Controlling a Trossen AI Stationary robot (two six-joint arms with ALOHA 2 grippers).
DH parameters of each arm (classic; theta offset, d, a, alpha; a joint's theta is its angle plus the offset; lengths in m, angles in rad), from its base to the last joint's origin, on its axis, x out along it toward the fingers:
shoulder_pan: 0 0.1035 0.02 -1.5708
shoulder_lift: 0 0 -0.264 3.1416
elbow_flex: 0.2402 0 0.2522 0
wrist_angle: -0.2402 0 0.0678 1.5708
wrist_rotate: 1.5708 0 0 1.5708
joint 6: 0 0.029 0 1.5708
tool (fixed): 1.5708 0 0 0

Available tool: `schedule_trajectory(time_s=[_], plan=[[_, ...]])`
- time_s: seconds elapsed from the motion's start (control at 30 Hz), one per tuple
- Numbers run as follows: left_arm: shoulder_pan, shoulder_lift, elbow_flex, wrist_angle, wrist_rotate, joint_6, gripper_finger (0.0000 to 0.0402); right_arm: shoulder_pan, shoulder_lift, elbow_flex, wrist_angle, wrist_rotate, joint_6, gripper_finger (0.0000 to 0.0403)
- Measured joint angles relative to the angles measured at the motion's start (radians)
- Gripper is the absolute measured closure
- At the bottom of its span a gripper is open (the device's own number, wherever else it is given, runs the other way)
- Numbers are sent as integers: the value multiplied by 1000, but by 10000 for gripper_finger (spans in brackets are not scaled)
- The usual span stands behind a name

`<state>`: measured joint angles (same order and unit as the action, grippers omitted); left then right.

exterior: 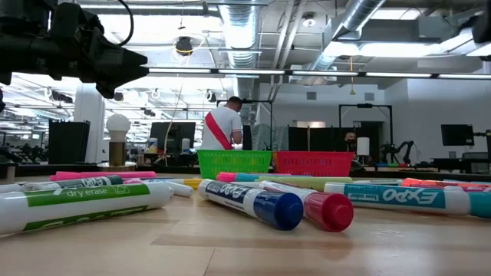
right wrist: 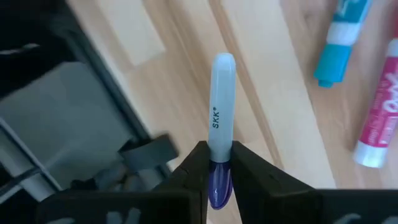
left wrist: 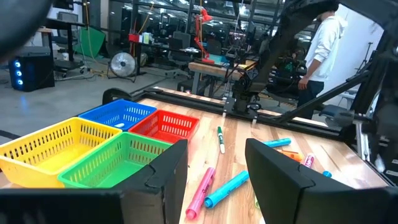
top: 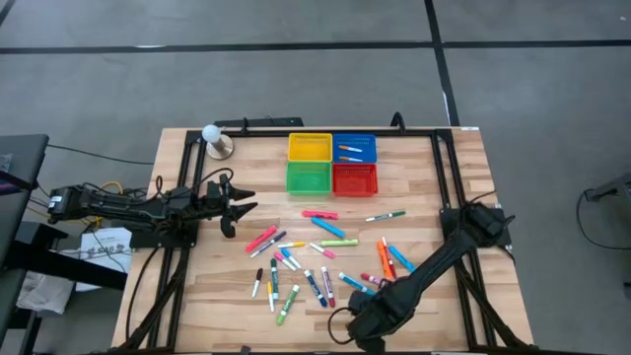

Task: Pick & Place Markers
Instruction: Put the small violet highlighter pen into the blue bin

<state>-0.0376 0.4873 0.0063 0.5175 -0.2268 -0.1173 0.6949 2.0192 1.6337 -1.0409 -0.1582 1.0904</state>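
Observation:
Several markers (top: 315, 258) lie scattered flat on the wooden table; in the low view they lie close in front (exterior: 253, 203). My right gripper (top: 367, 310) is low over the table's near edge and is shut on a white marker with a purple cap (right wrist: 221, 118). My left gripper (top: 240, 203) hangs open above the table's left side, left of the markers; its fingers stand apart (left wrist: 214, 180) and touch nothing. Four mesh baskets sit at the far side: yellow (top: 310, 148), blue (top: 355, 148), green (top: 309, 178), red (top: 355, 179). My right gripper pinches the white marker between its two fingers at the purple cap end (right wrist: 219, 177). The fingers lie along the marker, whose white body (right wrist: 222, 106) sticks out forward past the fingertips. Whether the free end touches the wood cannot be told.
The blue basket has two markers inside (top: 351, 152). A white ball on a small stand (top: 214, 139) sits at the far left corner. Black frame rails (top: 446, 168) run along the table's sides. A person (exterior: 224, 126) stands in the room beyond.

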Motion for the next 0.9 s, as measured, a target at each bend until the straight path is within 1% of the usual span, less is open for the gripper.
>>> schedule_trajectory(time_s=[0.17, 0.57, 0.73, 0.9], plan=[[0, 0, 0, 0, 0, 0, 241, -24, -101, 1, -39, -4, 0, 359], [0, 0, 0, 0, 0, 0, 241, -102, -319, 1, -253, -10, 1, 359], [0, 0, 0, 0, 0, 0, 241, -134, -380, 2, -293, -11, 0, 359], [0, 0, 0, 0, 0, 0, 241, -168, -410, 2, -333, -27, 1, 358]])
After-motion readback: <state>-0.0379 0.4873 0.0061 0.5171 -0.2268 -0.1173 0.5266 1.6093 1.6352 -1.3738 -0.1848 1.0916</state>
